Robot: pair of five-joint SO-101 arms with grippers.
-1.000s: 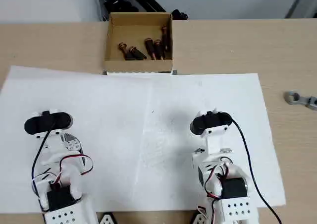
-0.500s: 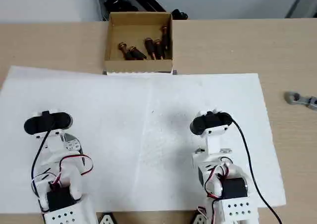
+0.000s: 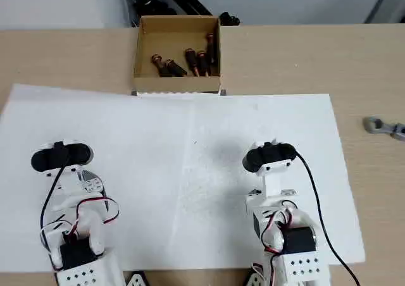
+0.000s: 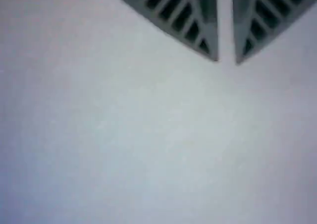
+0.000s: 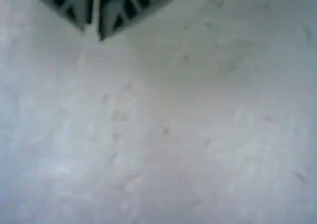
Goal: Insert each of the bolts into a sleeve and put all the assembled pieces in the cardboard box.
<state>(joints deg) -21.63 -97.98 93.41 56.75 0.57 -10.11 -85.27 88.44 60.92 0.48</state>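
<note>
White paper sheet [image 3: 190, 172] covers the near part of the table [image 3: 63, 52]. Both arms sit folded at the sheet's near edge. Left gripper [image 4: 225, 59]: jaws nearly together, narrow gap, nothing held. Right gripper [image 5: 91, 33]: jaws down to a slit, nothing held. Wrench [image 3: 380, 126] lies by the table's right edge. Cardboard box [image 3: 177, 83] stands at the far edge, just beyond the sheet, with several sleeved bolts [image 3: 190, 61] lying inside.

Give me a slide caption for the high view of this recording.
Two arms sit over the white sheet while the sleeved bolts lie in the cardboard box beyond it.
</note>
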